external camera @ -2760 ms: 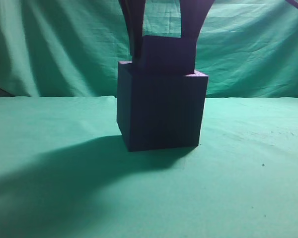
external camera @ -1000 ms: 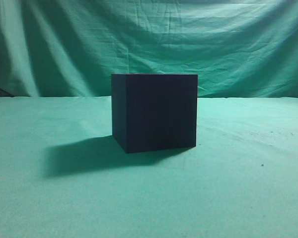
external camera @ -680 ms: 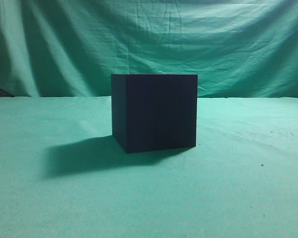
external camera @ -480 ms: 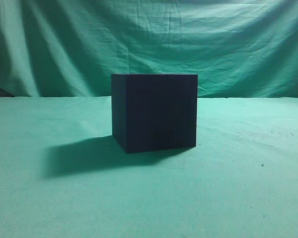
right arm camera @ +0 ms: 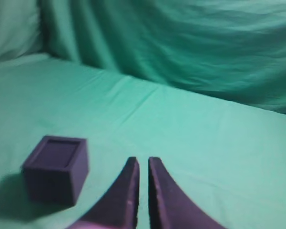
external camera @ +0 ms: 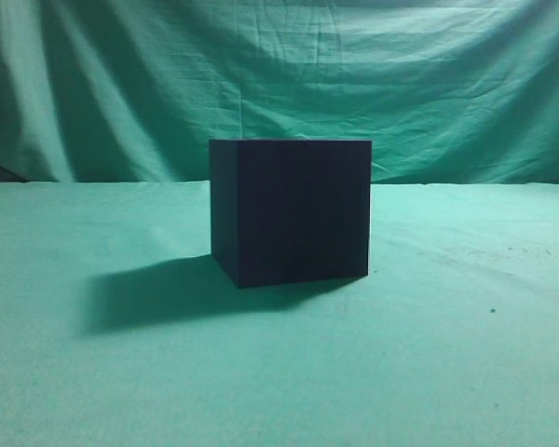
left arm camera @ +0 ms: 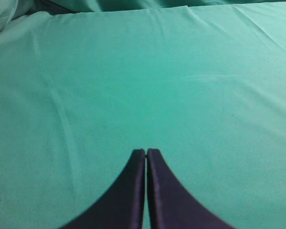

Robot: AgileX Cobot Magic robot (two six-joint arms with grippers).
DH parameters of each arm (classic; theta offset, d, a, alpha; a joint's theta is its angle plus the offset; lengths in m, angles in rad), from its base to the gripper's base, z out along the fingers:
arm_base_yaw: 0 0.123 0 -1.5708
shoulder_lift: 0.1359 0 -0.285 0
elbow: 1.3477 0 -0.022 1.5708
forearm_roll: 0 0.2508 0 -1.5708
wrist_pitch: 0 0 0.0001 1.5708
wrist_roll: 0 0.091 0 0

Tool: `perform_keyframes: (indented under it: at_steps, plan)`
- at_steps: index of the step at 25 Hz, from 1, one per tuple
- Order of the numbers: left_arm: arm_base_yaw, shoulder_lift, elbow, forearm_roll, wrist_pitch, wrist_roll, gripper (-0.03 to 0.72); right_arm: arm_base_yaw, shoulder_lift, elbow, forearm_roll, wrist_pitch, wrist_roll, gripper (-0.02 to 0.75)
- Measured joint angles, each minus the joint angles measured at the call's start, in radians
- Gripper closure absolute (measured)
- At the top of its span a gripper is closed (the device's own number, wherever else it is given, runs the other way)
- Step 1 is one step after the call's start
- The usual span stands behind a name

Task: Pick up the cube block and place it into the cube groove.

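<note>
Cube block, the small matte dark purple one, seems sunk inside the big matte navy-purple cube groove [right arm camera: 56,168].
My left gripper [left arm camera: 146,151] and right gripper [right arm camera: 143,161] are pressed together, empty; block looks light, stiff, graspable by opposite flat faces.

dim, soft frames; shadow falls left.

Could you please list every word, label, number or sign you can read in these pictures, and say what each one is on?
There is none to read in any view.
The cube groove: plain dark faces, no print.
The green cloth: bare, only creases and a few specks.
The left gripper and right gripper: plain dark fingers, unmarked.
</note>
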Motion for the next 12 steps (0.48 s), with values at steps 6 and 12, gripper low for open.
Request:
perform_keyframes:
  at_steps: [6, 12]
  plan:
    - [0.000, 0.000, 0.000, 0.000, 0.000, 0.000, 0.688, -0.298, -0.139, 0.262, 0.095, -0.209, 0.009, 0.690]
    - [0.000, 0.000, 0.000, 0.000, 0.000, 0.000, 0.688, -0.458, -0.156, 0.426, 0.141, -0.264, 0.014, 0.690]
